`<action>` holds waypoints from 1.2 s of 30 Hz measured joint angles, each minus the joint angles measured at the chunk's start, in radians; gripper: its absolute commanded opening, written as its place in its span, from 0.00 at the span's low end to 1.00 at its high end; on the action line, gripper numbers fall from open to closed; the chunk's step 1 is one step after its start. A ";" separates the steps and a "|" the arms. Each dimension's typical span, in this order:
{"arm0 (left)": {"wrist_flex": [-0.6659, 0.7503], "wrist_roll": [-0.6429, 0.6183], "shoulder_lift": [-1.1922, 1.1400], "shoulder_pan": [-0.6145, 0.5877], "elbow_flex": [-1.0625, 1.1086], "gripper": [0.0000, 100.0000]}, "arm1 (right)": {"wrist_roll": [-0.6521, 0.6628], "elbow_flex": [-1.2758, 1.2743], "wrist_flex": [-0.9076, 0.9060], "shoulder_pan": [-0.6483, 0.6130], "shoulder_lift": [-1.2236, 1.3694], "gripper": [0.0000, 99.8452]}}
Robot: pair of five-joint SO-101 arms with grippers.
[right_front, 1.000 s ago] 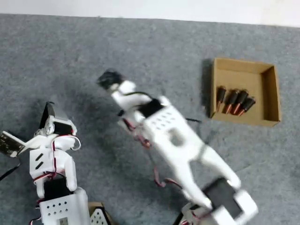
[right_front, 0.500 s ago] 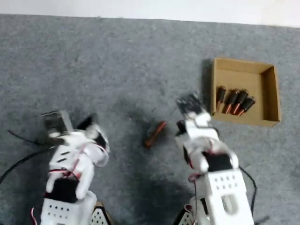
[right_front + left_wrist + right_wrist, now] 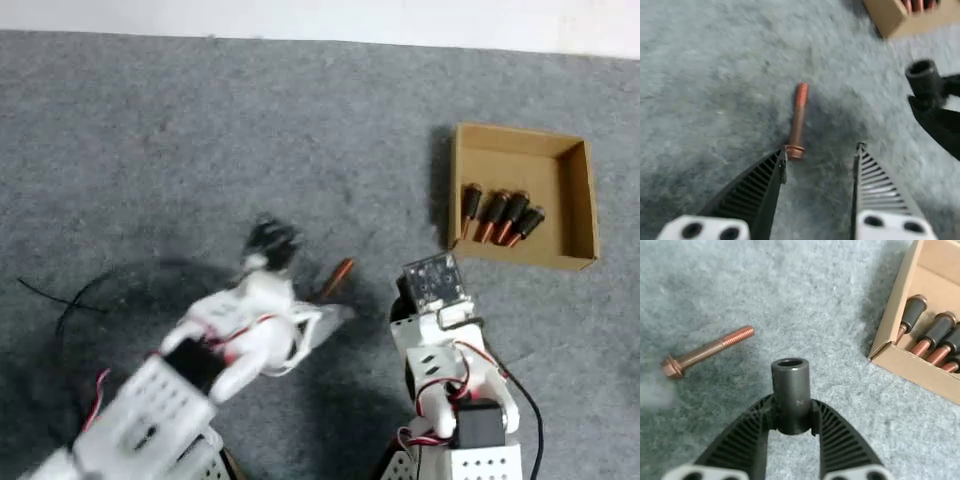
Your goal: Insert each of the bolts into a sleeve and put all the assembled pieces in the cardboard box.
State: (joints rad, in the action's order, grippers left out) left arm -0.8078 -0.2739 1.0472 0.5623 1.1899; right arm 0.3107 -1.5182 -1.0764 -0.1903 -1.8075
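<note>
Grey felt-like matting [image 3: 180, 130] carries a copper bolt [image 3: 797, 117] lying loose mid-surface, and four assembled pieces [image 3: 497, 216] rest in the cardboard box [image 3: 515, 165]. Picking up that bolt looks to be the step in hand: the left gripper [image 3: 820, 150] hangs just beside its flanged head, claws apart, the right gripper [image 3: 792, 410] is clamped on a black sleeve [image 3: 790, 382], so next the left must centre, close, and align thread with bore. A pale mark on the sleeve is too small to read.

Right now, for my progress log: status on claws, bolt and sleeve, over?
Left claw open, at the bolt's head end. Right claw shut on sleeve, close by. Four assembled pieces in cardboard box.
</note>
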 measured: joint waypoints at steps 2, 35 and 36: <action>0.000 0.017 -0.201 0.031 -0.115 0.20 | 0.000 -0.017 0.000 0.000 -0.012 0.00; -0.064 0.164 -0.878 -0.064 -0.591 0.20 | 0.000 -0.100 0.038 0.064 -0.017 0.00; -0.061 0.164 -0.878 -0.081 -0.575 0.20 | 0.000 -0.100 0.038 0.064 -0.017 0.00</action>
State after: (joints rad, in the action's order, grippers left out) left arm -0.8692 -0.1097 0.1695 0.4810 0.6145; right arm 0.3107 -1.6180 -1.0380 -0.1258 -1.8243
